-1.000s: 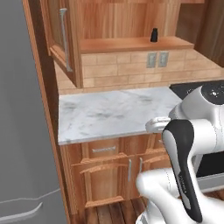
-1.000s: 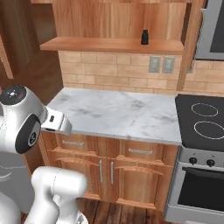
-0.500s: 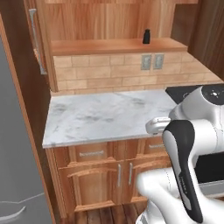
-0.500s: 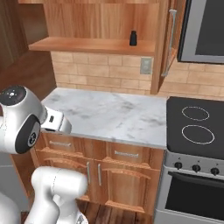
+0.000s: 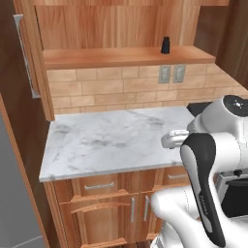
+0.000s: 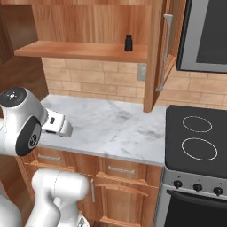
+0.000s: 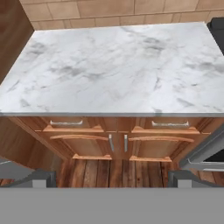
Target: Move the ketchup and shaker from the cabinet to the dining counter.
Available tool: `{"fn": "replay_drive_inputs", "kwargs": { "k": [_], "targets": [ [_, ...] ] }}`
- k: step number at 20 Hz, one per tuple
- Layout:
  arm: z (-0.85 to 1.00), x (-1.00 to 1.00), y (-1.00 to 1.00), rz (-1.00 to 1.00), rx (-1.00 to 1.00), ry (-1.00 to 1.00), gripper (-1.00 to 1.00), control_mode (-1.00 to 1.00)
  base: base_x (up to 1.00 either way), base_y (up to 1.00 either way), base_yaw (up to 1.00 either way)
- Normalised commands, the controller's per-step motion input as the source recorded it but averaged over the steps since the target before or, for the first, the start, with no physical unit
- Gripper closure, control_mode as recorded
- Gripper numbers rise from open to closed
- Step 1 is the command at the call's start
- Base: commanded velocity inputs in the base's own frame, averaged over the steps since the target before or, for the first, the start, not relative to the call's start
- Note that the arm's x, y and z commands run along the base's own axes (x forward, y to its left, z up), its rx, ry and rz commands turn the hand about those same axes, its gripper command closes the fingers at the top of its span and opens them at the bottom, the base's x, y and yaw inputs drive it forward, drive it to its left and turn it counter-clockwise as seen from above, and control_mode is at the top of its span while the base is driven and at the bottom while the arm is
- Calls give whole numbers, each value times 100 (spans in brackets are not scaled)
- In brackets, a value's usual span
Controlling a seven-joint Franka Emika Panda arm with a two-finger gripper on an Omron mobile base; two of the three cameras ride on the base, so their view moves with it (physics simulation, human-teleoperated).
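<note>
The small black shaker stands upright on the wooden shelf of the open cabinet, near the shelf's right end. The ketchup and the dining counter are out of view. In the hand view my gripper is open, its two fingertips far apart with nothing between them. It looks down over the front edge of a small marble counter, well below the shelf and the shaker.
The small marble counter lies under the shelf, backed by brick tile with outlets. Drawers and doors sit below it. A black stove and a microwave are at the right. The cabinet door hangs open.
The whole scene has slid left in both base views, so the base has moved. The arm keeps the same pose and the shaker stays on its shelf.
</note>
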Motion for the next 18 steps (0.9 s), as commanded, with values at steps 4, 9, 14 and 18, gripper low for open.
{"fn": "replay_drive_inputs", "kwargs": {
  "k": [4, 9, 14, 18],
  "targets": [
    [0, 0, 0, 0, 0, 0, -100, 100, 46, -5, 0],
    [0, 0, 0, 0, 0, 0, -100, 100, 48, -16, -12],
    [0, 0, 0, 0, 0, 0, -100, 100, 46, -1, -12],
    [0, 0, 0, 0, 0, 0, -100, 100, 45, 0, -11]
  ]
}}
